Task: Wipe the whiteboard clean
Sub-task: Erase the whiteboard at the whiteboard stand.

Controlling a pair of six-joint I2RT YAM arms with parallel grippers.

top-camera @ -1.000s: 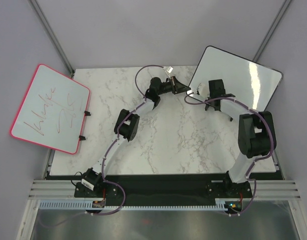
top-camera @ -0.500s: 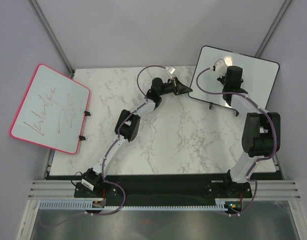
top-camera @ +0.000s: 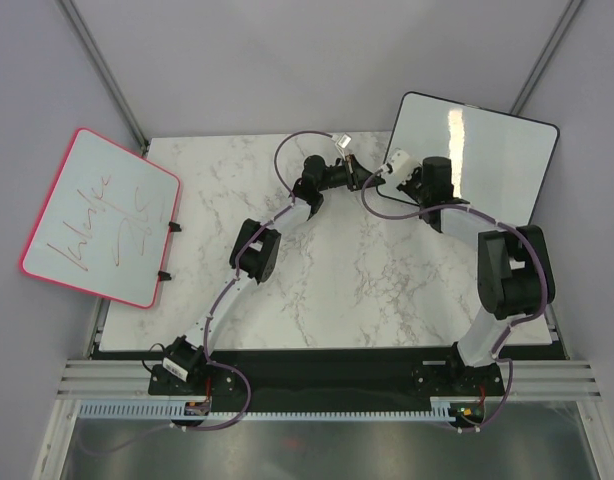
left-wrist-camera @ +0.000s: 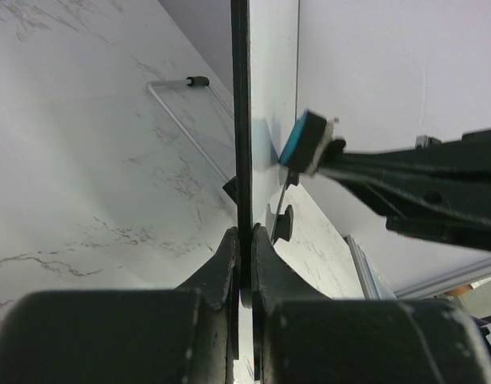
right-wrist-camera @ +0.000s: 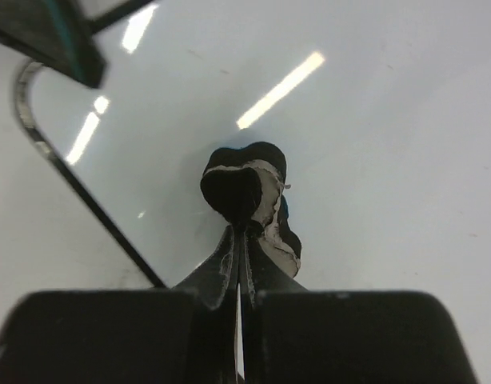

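The black-framed whiteboard stands tilted at the back right of the table, and its white face shows no writing. My left gripper is shut on its left edge, which I see edge-on in the left wrist view between my closed fingers. My right gripper is shut on a small eraser with a dark back and a blue felt pad. It presses the eraser against the board's face near the left edge. The eraser also shows in the left wrist view.
A pink-framed whiteboard with red scribbles lies at the left, overhanging the marble table. A wire stand leg of the black-framed board rests on the marble. Grey walls surround the table.
The right gripper has slid the eraser a short way across the board toward its left edge. The board rotated a second ago and has stayed put since.
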